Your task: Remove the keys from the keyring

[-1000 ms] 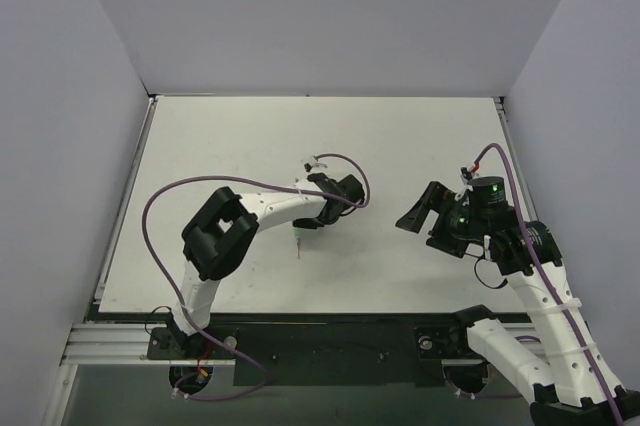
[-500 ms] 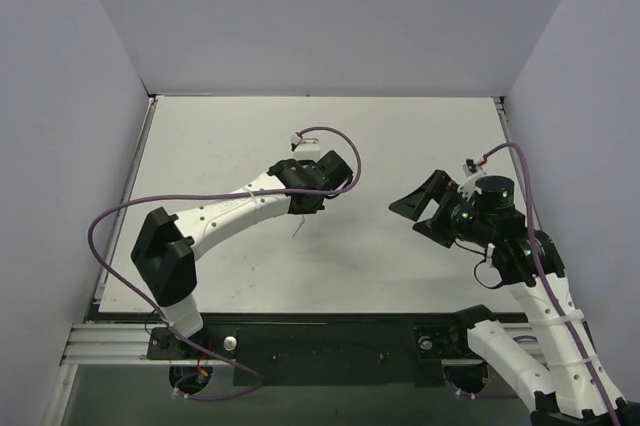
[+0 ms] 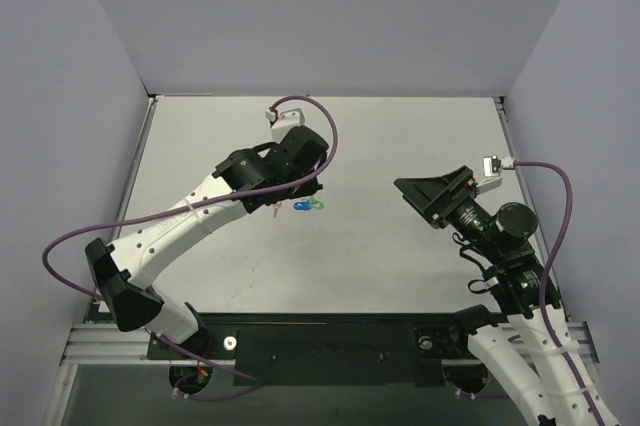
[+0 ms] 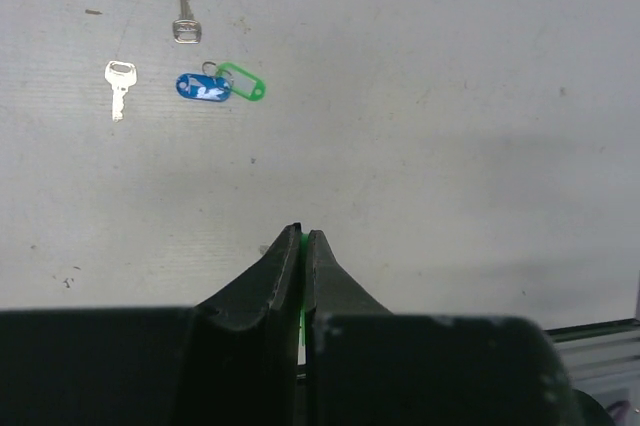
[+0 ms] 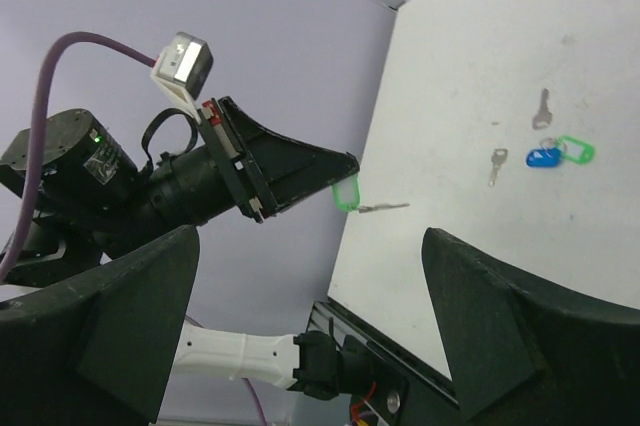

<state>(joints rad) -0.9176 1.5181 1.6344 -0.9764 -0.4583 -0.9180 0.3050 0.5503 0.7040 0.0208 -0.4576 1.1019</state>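
Observation:
My left gripper [image 4: 302,234] is shut on a green tag [image 5: 345,193], and a silver key [image 5: 385,208] sticks out from that tag in mid-air. Only a green sliver [image 4: 299,246] shows between its jaws in the left wrist view. On the table lie two bare keys [image 4: 184,16] [image 4: 118,86], plus a blue tag [image 4: 203,87] and a second green tag [image 4: 240,81] joined by the small keyring [image 4: 210,69]. The top view shows these tags [image 3: 308,205] just beside the left gripper. My right gripper [image 3: 430,191] hovers open to the right, empty, facing the left one.
The white table [image 3: 400,136] is walled in by grey panels on three sides. A black rail [image 3: 330,331] with the arm bases runs along its near edge. Purple cables [image 3: 320,126] loop off both wrists.
The left arm has lifted the green tag and key almost straight up, uncovering the blue and green tags on the table. The right gripper has lifted and turned toward it.

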